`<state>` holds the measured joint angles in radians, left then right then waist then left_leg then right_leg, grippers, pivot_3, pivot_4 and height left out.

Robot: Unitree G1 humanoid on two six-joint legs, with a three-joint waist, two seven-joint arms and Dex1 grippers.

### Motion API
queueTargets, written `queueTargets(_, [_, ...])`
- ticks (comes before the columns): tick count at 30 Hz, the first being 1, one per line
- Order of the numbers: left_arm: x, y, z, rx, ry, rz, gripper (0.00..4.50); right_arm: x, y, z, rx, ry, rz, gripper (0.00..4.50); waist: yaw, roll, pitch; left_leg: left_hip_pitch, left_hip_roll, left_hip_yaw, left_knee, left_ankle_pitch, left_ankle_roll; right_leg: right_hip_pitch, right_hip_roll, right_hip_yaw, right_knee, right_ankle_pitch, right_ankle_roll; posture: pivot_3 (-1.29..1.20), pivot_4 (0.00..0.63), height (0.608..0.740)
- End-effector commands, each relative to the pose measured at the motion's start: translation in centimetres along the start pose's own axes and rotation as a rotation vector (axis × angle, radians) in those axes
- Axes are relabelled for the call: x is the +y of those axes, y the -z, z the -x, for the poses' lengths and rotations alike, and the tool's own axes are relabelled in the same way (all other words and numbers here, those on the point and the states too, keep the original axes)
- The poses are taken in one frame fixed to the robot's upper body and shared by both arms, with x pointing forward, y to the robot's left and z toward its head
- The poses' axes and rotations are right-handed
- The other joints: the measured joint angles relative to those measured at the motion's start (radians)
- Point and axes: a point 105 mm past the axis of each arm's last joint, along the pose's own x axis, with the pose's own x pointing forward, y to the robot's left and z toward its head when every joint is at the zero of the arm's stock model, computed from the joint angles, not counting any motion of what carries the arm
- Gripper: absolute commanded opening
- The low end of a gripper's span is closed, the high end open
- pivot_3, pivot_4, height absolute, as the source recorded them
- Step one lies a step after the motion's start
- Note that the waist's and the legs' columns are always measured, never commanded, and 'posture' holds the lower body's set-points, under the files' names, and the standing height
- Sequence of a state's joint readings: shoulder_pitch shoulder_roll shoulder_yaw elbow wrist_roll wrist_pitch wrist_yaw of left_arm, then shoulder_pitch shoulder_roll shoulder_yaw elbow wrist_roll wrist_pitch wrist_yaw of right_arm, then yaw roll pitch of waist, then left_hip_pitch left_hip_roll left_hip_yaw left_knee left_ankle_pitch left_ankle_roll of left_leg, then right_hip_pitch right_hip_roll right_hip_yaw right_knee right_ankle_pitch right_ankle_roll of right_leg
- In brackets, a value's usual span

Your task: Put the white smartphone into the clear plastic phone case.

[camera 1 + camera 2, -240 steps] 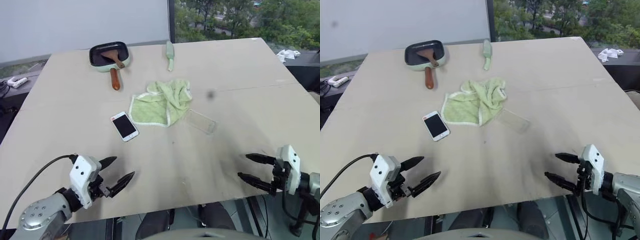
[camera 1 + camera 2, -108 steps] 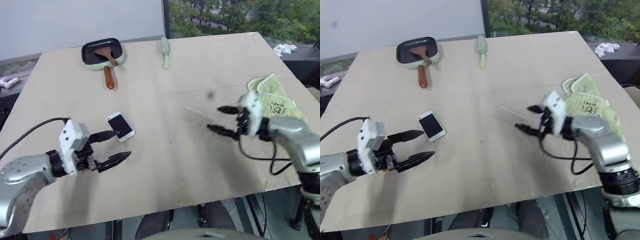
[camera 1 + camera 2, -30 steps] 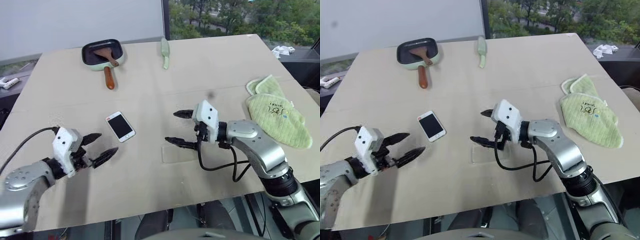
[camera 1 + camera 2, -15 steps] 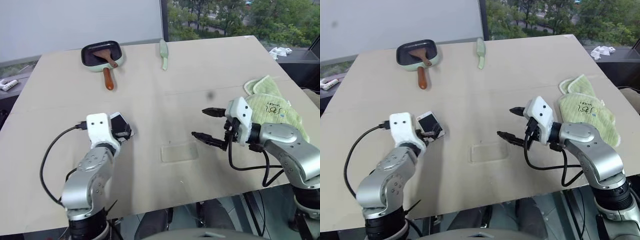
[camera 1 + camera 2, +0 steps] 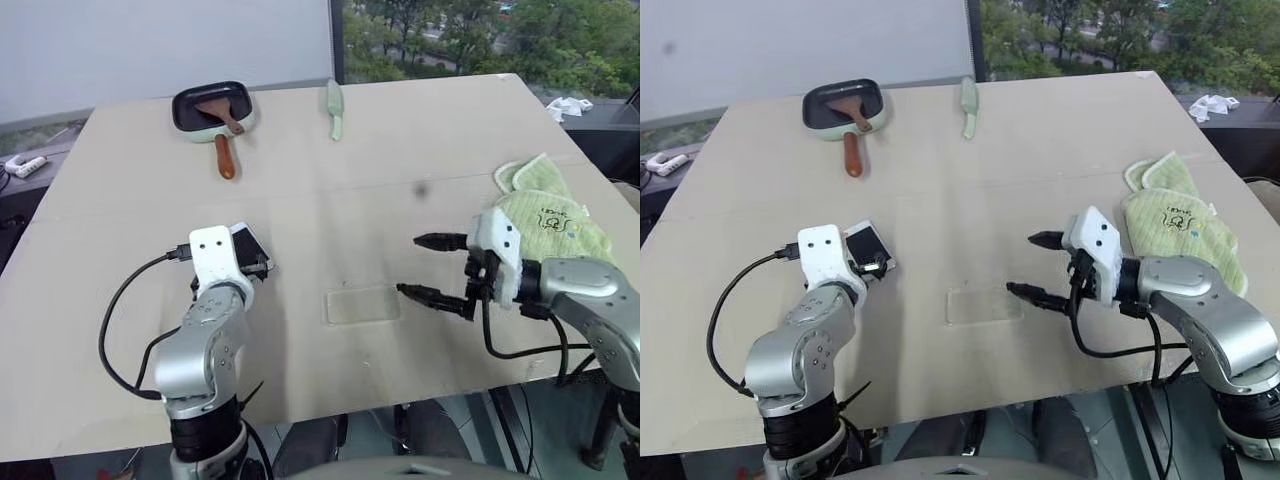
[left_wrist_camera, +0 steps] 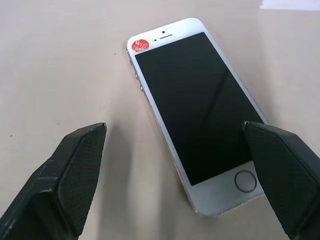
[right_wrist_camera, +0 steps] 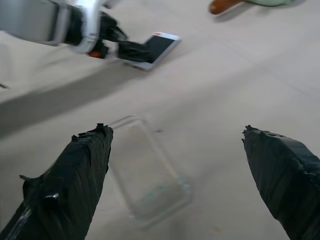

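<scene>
The phone lay flat on the counter, not yet picked up. The case sat empty, well apart toward the middle. The left end effector straddled the phone, wide open, holding nothing; its wrist view showed a red sticker. The right end effector hovered beside the case, open and empty.

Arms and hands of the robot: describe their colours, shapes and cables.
Both arms are rounded silver-grey metal segments with dark joints. Each ends in a boxy white wrist housing, marked with small dark dots, carrying two tapered black fingers with textured pads. A black cable loops loosely beside each arm. That describes the left hand and the right hand alike.
</scene>
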<state>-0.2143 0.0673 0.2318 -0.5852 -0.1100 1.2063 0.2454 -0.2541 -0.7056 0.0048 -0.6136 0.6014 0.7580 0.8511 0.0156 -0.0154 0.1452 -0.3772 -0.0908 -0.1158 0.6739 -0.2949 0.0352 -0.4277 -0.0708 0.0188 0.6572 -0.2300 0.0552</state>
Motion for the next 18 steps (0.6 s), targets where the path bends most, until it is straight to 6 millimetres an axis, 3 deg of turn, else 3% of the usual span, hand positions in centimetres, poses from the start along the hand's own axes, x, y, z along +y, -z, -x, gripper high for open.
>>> queueTargets(1, [0.1,1.8,-0.6,0.086,-0.034,-0.017,4.5,1.0,-1.8,0.4,-0.069,-0.045,0.043,4.48,0.0,0.001,-0.001,0.0,0.0,0.0,0.0,0.0,0.0,0.0,0.0,0.0,0.0,0.0,0.0,0.0,0.15,0.74])
queueTargets(18, [-2.8,2.2,-1.1,0.116,0.013,-0.029,4.5,0.4,-2.4,0.8,-0.116,-0.025,0.049,4.48,0.002,0.001,-0.005,0.001,0.0,0.0,0.0,0.0,0.0,0.001,0.0,0.0,0.0,0.0,0.0,0.0,0.15,0.74])
